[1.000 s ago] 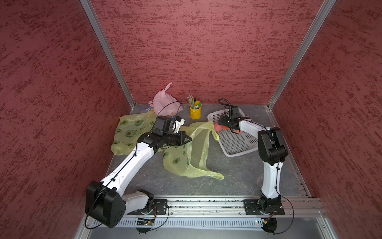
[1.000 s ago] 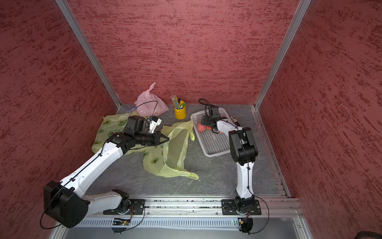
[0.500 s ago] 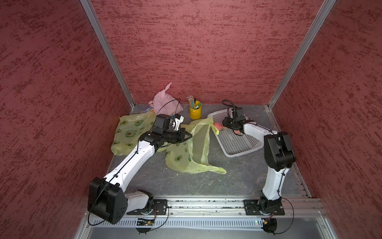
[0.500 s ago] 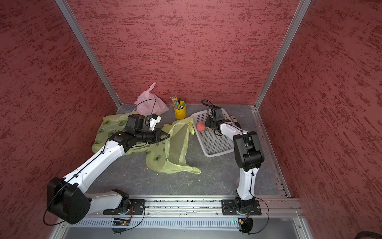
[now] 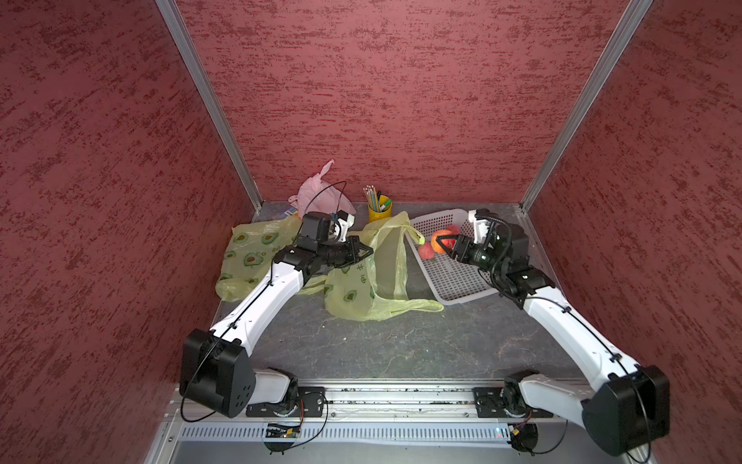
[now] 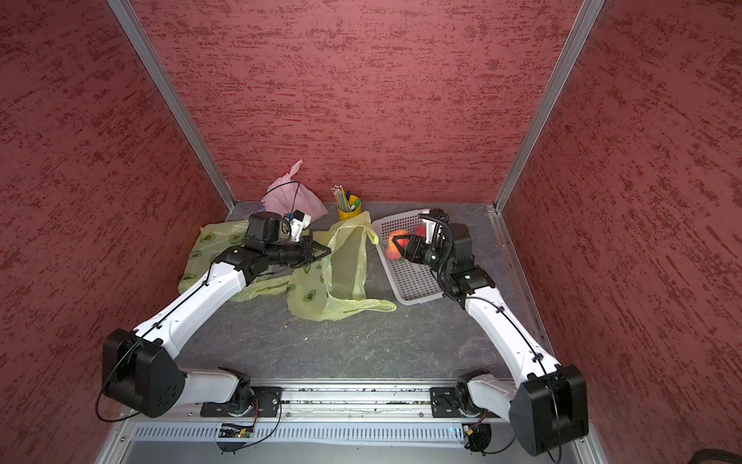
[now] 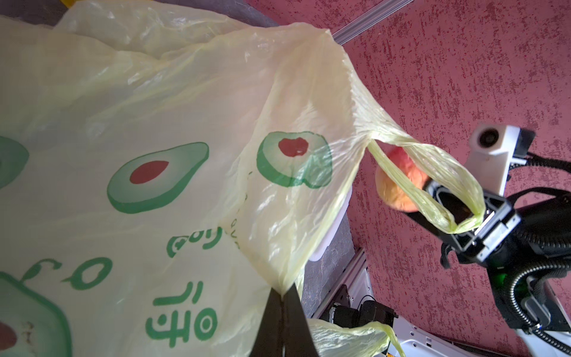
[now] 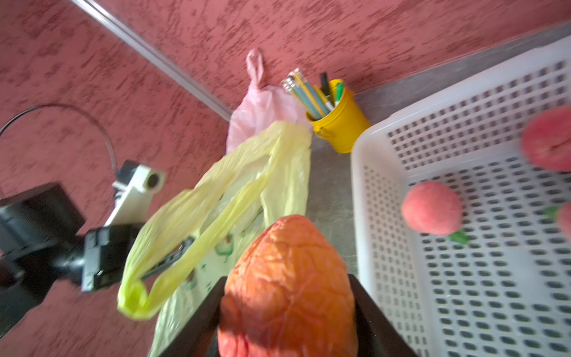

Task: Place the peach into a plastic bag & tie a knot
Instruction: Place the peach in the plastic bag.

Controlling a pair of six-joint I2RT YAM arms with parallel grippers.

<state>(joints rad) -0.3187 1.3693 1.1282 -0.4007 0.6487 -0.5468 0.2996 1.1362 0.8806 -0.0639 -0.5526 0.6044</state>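
Observation:
In both top views my left gripper (image 5: 367,253) (image 6: 327,252) holds the yellow-green avocado-print plastic bag (image 5: 373,277) (image 6: 341,277) up off the table. The left wrist view shows that gripper (image 7: 282,296) shut on the rim of the bag (image 7: 154,123). My right gripper (image 5: 441,244) (image 6: 397,244) is shut on an orange-red peach (image 5: 438,246) (image 6: 394,242), which it holds above the near-left part of the white basket (image 5: 453,281). In the right wrist view the peach (image 8: 287,284) fills the gap between the jaws, and the bag (image 8: 234,191) hangs beyond it.
Other peaches (image 8: 431,207) (image 8: 547,139) lie in the perforated basket (image 8: 463,293). A yellow cup of pencils (image 5: 379,207) and a knotted pink bag (image 5: 321,193) stand at the back wall. Another avocado-print bag (image 5: 249,253) lies flat at the left. Red walls enclose three sides.
The right gripper has closed on a peach in the basket and lifted it toward the bag. The left gripper has kept its grip and shifted the bag a little toward the back.

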